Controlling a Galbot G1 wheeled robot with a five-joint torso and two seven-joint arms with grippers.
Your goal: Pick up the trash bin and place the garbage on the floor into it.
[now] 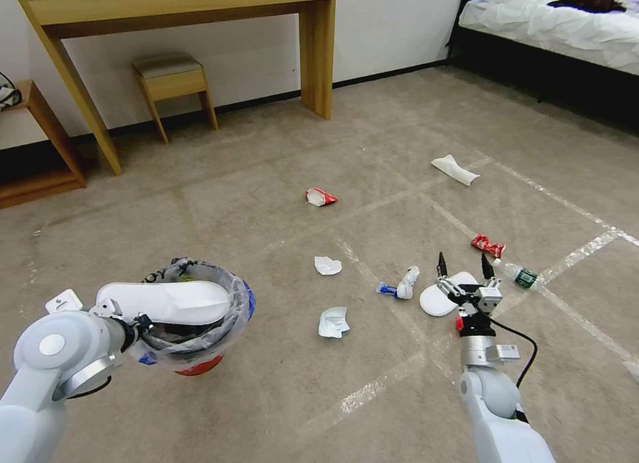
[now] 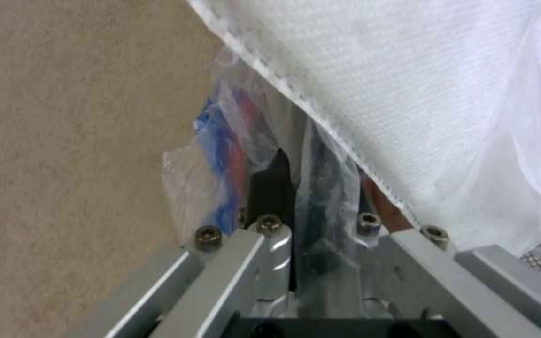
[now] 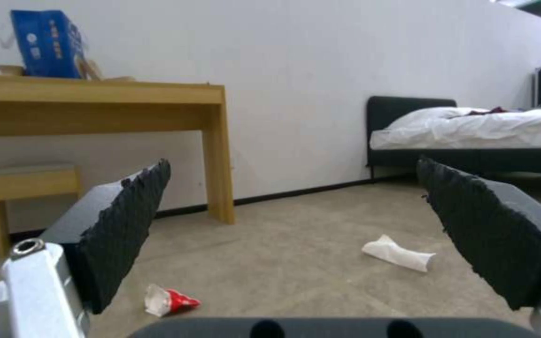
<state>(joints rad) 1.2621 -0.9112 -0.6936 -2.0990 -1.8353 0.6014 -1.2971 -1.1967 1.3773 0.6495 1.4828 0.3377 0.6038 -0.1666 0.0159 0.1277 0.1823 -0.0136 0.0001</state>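
The trash bin [image 1: 200,366], a small red bucket lined with a clear bag, hangs just above the floor [image 1: 266,396] at lower left. My left gripper [image 1: 142,324] is shut on its near rim and bag [image 2: 264,141]. A white slipper [image 1: 166,302] lies across the bin's mouth [image 2: 421,94]. My right gripper [image 1: 464,267] is open and empty, hovering over another white slipper [image 1: 436,300]. Garbage lies around: a red wrapper [image 1: 321,197], a second red wrapper [image 1: 488,245], a small bottle [image 1: 520,275], crumpled papers [image 1: 327,265] [image 1: 333,321] and a far slipper [image 1: 454,169].
A wooden desk [image 1: 316,50] and a stool [image 1: 174,84] stand against the far wall. A bed [image 1: 566,24] is at the back right, and a low shelf [image 1: 40,137] at the left. Tape lines [image 1: 373,390] cross the carpet. A blue-and-white scrap [image 1: 401,285] lies near my right gripper.
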